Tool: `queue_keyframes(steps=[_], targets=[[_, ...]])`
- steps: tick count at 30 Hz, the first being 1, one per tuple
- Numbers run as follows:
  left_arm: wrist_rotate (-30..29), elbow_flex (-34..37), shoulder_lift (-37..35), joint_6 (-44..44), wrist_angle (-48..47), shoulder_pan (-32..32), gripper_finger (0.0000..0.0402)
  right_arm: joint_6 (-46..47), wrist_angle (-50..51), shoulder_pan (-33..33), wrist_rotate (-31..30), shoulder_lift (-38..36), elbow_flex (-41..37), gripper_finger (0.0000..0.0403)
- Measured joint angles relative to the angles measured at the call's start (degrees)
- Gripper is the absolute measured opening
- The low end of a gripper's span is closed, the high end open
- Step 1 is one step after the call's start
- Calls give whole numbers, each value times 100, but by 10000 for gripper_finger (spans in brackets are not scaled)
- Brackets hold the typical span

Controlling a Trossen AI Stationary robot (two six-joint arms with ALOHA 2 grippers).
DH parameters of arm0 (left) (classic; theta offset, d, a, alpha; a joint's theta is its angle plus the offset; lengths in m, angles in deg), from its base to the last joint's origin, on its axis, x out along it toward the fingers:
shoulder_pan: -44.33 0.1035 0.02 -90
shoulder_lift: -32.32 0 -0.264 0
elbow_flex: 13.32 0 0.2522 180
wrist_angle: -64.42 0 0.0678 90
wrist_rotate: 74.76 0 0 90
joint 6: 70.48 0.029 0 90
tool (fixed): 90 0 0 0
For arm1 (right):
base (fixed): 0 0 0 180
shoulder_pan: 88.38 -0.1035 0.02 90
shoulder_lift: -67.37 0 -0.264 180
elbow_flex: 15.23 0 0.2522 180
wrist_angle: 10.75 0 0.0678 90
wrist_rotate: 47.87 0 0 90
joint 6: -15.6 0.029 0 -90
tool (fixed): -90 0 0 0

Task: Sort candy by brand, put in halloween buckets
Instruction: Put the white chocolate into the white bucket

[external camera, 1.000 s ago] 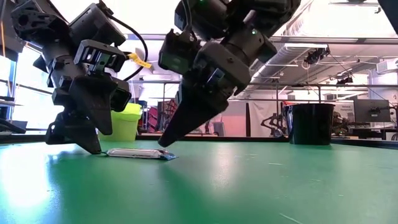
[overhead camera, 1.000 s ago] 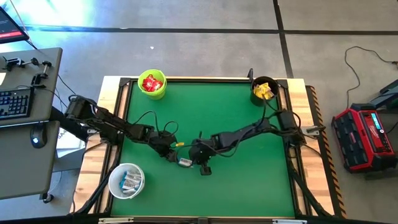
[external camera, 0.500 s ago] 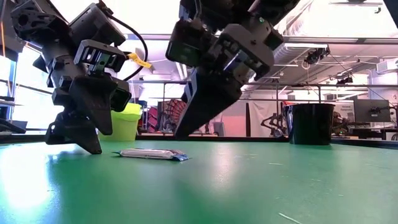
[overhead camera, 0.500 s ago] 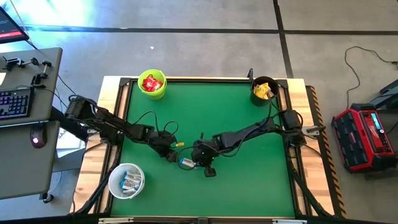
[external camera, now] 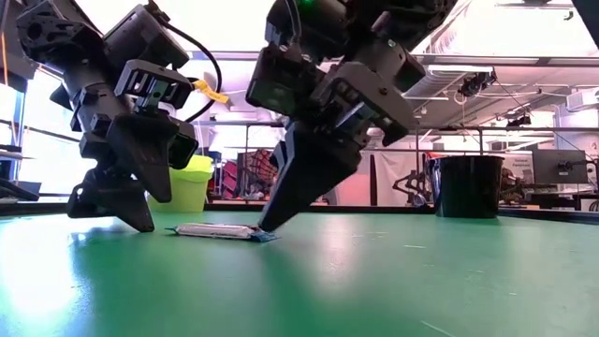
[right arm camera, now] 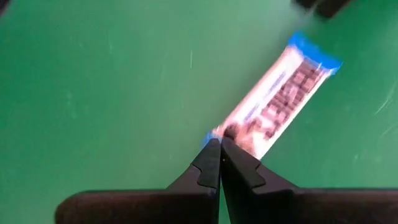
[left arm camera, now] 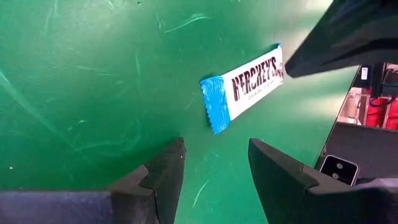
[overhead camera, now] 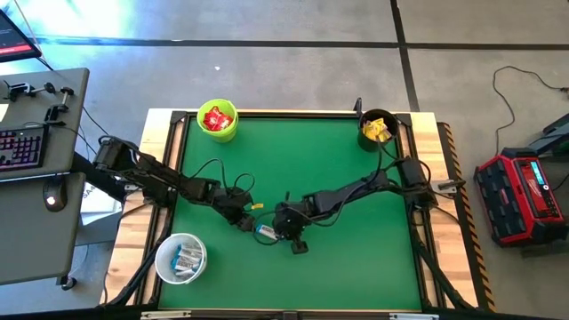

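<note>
White-blue bar [overhead camera: 264, 233] lies flat on green worktop [overhead camera: 347, 258], just 6 o'clock of centre, between both hands. Right hand [right arm camera: 220, 149] closed, empty, tips pressing the bar's near end. Left hand [left arm camera: 211, 165] open, empty, low at the bar's 9 o'clock side, not touching it. Green bucket [overhead camera: 218, 122] at 11 o'clock corner holds red packets, black bucket [overhead camera: 377, 129] at 1 o'clock corner holds yellow ones, white bucket [overhead camera: 181, 257] at 8 o'clock edge holds bars.
</note>
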Motion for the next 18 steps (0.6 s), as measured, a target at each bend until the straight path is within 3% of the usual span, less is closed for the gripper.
queue_keyframes(steps=[7,18], targets=[[-93,0,0,26,11,-2,172,42,-445,124,-23,52,4,0],[-107,-3,0,57,52,4,172,-454,420,15,155,-185,232,0]])
